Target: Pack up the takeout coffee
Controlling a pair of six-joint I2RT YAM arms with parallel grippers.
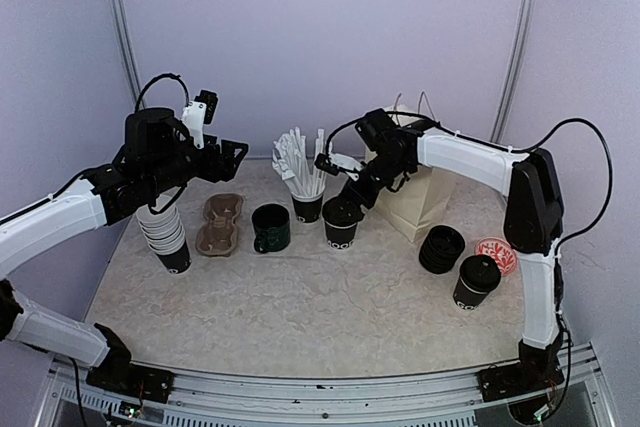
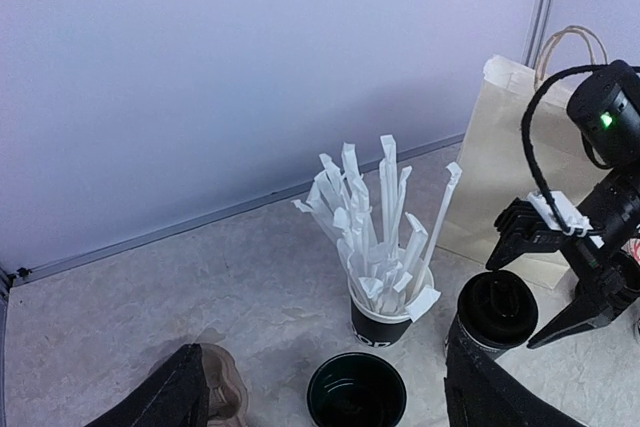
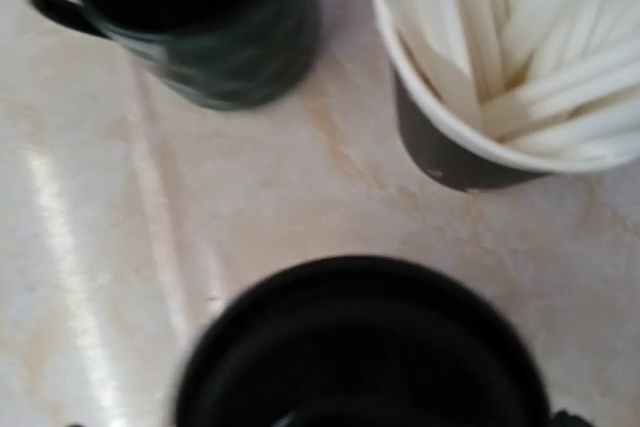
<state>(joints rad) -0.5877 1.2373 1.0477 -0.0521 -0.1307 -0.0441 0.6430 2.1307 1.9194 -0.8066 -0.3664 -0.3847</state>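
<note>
My right pincer hangs just over the lidded cup in the middle of the table. Its jaws are spread wide, one finger behind the lid and one out to the side, and nothing is gripped. From the right wrist the black lid fills the bottom of the view, blurred and close.

It is tight there. The cup of straws stands just behind the lidded cup, the mug just to its left, and the paper bag near on its right. The straws fan up towards the arm.

My left pincer is held high over the left side, jaws wide apart and empty. Under the arm stands the stack of open cups, close to the table's left edge, with the cardboard carrier just beside it.

A second lidded cup stands near the right edge, next to the right arm's upright link. The stack of lids is just behind it, and a small red-patterned round thing lies beside both.

The widest open room is the broad near strip of table between this row and the arm bases.
</note>
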